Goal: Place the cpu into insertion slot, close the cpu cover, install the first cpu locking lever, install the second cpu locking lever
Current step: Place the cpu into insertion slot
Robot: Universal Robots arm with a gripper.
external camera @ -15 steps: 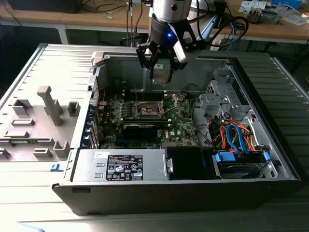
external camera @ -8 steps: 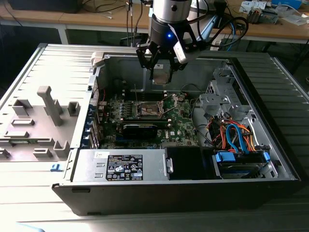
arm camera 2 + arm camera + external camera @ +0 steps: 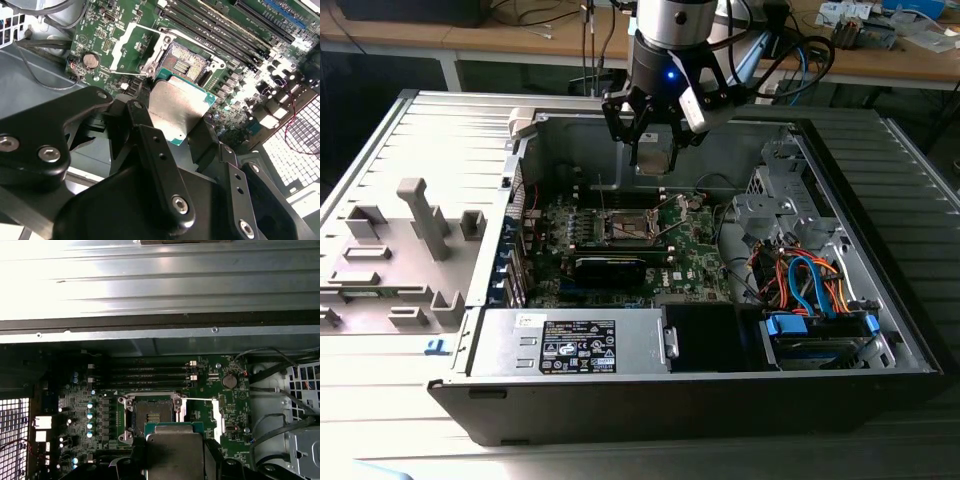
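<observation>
Step one is judged in hand. The small flat square silver-topped cpu (image 3: 176, 102) is gripped at its edges by the black hand (image 3: 170, 122) and held above the board, near the uncovered dark-centred, metal-rimmed insertion slot (image 3: 182, 62). Seating it is judged to call for squaring the chip over the socket.

In the second wrist view the gripper (image 3: 175, 127) clamps the cpu (image 3: 180, 107); its fingers (image 3: 200, 140) cover two of the chip's edges. The cpu hides the near rim of the slot (image 3: 182, 62). In the exterior view the arm (image 3: 675, 20) is cut off by the top edge, and the slot's detail is too small to tell.
</observation>
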